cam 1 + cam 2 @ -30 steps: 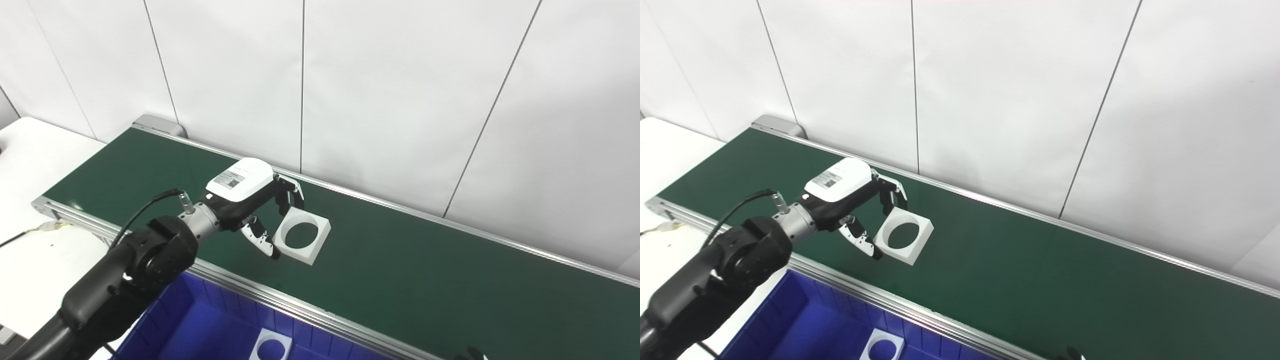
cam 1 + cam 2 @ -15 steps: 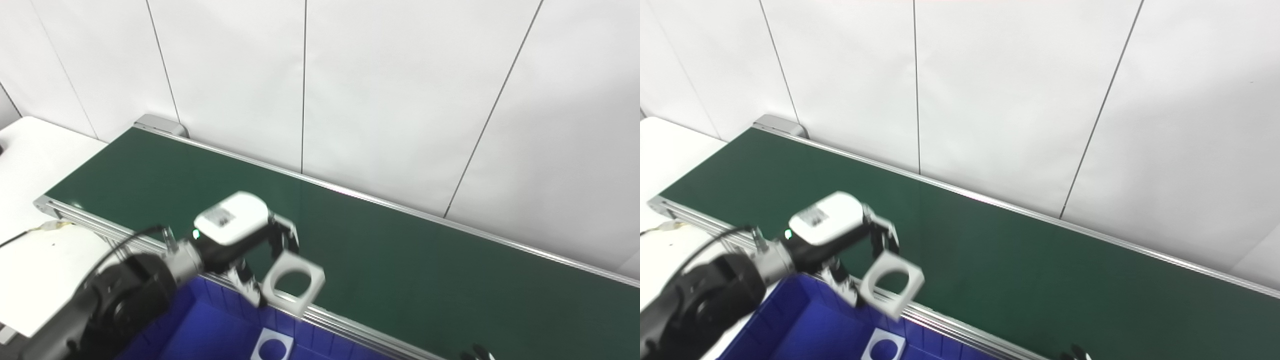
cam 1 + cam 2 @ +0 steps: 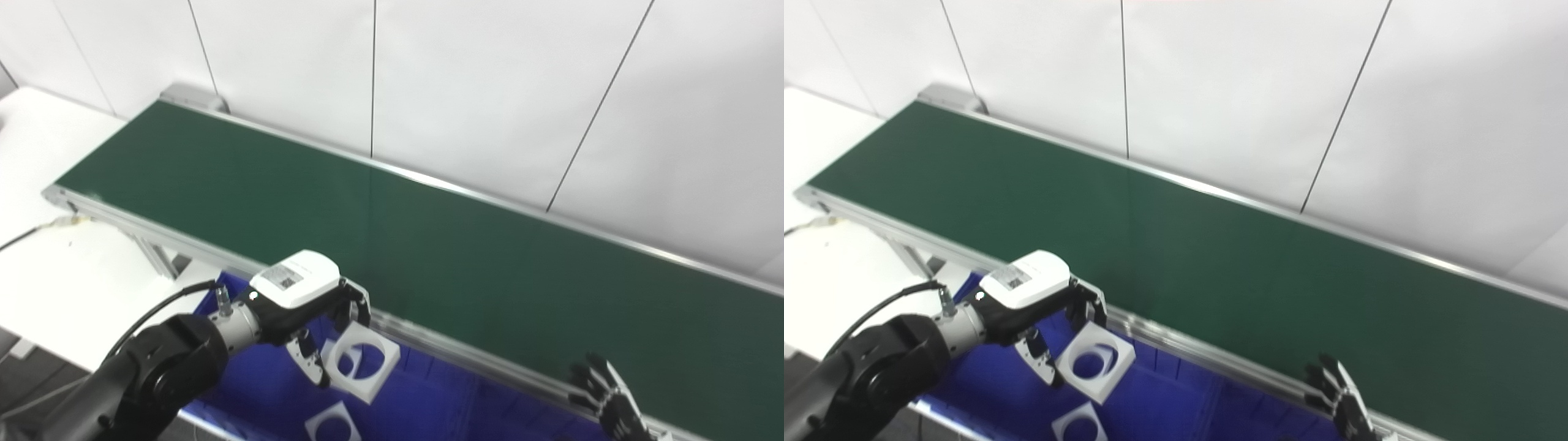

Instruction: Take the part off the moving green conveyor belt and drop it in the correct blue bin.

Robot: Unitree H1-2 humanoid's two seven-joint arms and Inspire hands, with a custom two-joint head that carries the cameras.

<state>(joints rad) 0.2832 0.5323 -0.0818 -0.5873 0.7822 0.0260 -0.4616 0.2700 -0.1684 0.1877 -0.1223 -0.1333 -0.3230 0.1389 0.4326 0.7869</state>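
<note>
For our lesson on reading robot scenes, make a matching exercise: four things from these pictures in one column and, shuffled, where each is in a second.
Things
1. held white square part
2. second white square part
3. right robot hand
4. green conveyor belt

Places
A. lying on the blue bin floor
B. running along the white wall
C. in the left robot hand, above the bin
D. low at the belt's near rail, holding nothing

Pairs: 1-C, 2-A, 3-D, 4-B
</note>
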